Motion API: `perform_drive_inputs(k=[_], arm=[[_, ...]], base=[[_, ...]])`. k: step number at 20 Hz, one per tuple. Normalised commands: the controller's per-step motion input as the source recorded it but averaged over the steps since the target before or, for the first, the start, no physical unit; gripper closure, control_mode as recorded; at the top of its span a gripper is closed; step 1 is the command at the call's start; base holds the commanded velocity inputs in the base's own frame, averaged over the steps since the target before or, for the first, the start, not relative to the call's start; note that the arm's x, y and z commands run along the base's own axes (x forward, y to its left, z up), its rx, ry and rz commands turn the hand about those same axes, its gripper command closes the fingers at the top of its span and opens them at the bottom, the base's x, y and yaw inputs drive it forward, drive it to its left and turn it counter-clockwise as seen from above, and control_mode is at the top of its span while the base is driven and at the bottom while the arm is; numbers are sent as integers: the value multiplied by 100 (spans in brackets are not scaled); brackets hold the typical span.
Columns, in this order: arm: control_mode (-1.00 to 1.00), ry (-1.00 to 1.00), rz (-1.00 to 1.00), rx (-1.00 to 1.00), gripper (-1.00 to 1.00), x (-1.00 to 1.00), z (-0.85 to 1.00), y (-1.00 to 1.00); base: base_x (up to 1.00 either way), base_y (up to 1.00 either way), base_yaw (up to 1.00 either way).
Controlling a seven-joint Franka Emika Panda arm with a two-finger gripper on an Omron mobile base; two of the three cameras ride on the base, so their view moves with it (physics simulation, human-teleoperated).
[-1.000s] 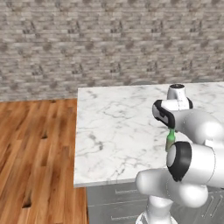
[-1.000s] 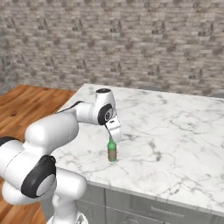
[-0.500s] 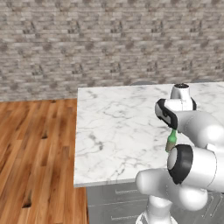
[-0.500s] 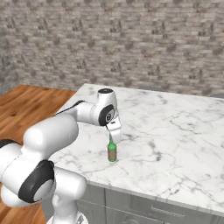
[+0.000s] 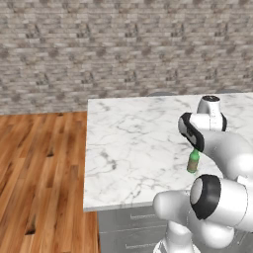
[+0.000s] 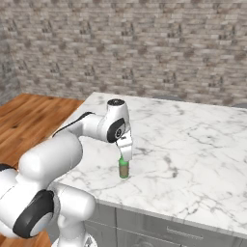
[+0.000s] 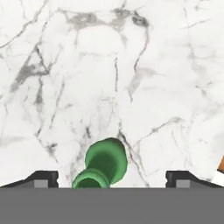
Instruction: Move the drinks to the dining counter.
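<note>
Pincer (image 7: 112, 177) stands wide around green glass bottle (image 6: 124, 168), upright on desk (image 6: 193, 159); nothing gripped. Lifting off-centre could clip its neck; bottle would topple.

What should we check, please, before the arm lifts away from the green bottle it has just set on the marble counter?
1. Green glass bottle stands upright on the dining counter: ok.
2. Gripper jaws spread wide, both tips clear of the bottle's neck in the hand view: ok.
3. Bottle sits well in from the counter's near edge: ok in the right base view.
4. Path straight up is free of other things: ok.
5. Bottle settled, not rocking: cannot tell from one moment.
6. Other drinks already delivered: cannot tell; none visible on this slab.
</note>
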Motion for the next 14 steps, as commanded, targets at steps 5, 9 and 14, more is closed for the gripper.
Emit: perform_drive_inputs(k=[5, 9, 14], arm=[[-100, -19, -6, 7, -100, -32, 95, 0], [-100, -12, 1, 14, -100, -59, 99, 0], [-100, 1, 35, 6, -100, -86, 58, -3]], base=[[0, 0, 0], [0, 0, 0], [0, 0, 0]])
